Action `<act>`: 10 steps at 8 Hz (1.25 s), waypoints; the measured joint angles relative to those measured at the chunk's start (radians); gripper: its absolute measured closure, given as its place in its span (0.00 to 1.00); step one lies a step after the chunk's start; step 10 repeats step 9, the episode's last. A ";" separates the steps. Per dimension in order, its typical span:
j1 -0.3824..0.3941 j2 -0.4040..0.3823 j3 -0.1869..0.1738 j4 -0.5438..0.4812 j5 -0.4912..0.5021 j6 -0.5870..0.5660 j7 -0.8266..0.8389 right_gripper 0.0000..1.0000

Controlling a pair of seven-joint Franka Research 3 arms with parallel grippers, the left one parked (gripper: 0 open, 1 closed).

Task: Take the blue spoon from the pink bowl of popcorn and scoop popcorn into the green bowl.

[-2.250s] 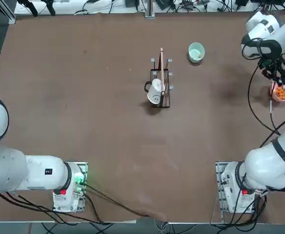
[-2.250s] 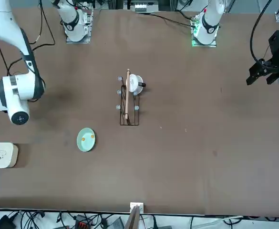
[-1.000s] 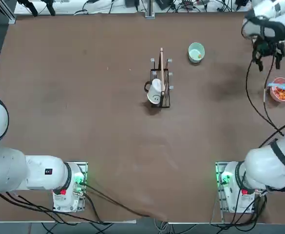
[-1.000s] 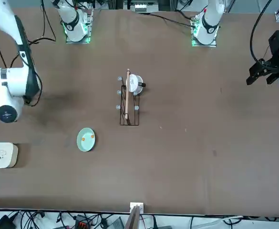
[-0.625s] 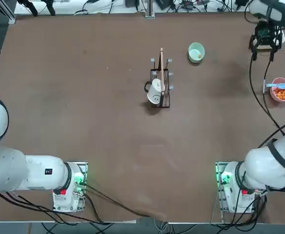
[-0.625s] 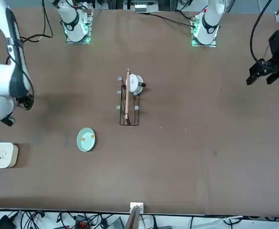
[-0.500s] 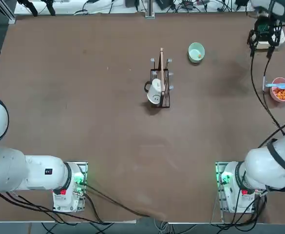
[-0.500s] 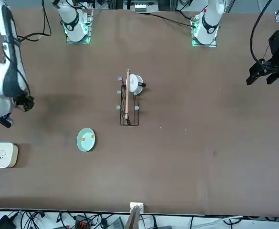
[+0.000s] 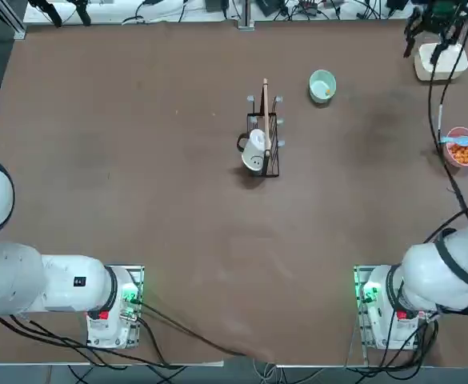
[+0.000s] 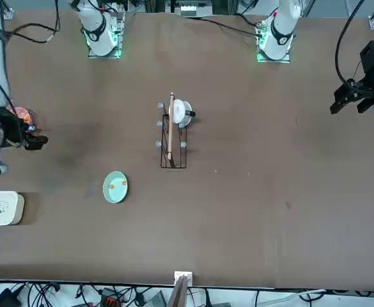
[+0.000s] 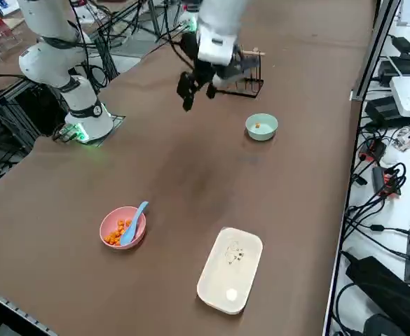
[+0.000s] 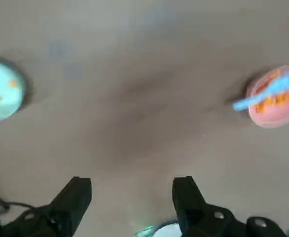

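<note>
1. Popcorn, small orange-yellow puffy pieces, fills the small round salmon-pink bowl, which sits near the robot's right edge of the brown surface.
2. Resting in that bowl is the small light-blue plastic spoon, scoop end down among the pieces and handle leaning out over the rim.
3. Well apart from it, farther across the surface, stands the small round pale mint-green bowl with a few orange pieces inside (2 can be counted in the front view).
4. Raised high above the surface, the right arm's black 2-finger hand is released, fingers spread wide with nothing between them; in the wrist view it looks down on bare surface between the 2 bowls.
5. Near the pink bowl lies a white rounded rectangular box.
6. Around the middle of the surface stands a black wire rack holding a white mug and a thin wooden stick.
</note>
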 joint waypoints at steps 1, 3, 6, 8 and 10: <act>0.000 -0.032 0.000 0.027 0.026 -0.006 -0.101 0.00; 0.034 -0.106 -0.011 0.037 0.064 -0.019 -0.207 0.00; 0.195 -0.232 -0.076 -0.036 0.065 -0.018 -0.220 0.00; 0.256 -0.340 -0.081 -0.153 0.063 0.028 -0.219 0.00; 0.263 -0.371 -0.081 -0.196 0.062 0.044 -0.216 0.00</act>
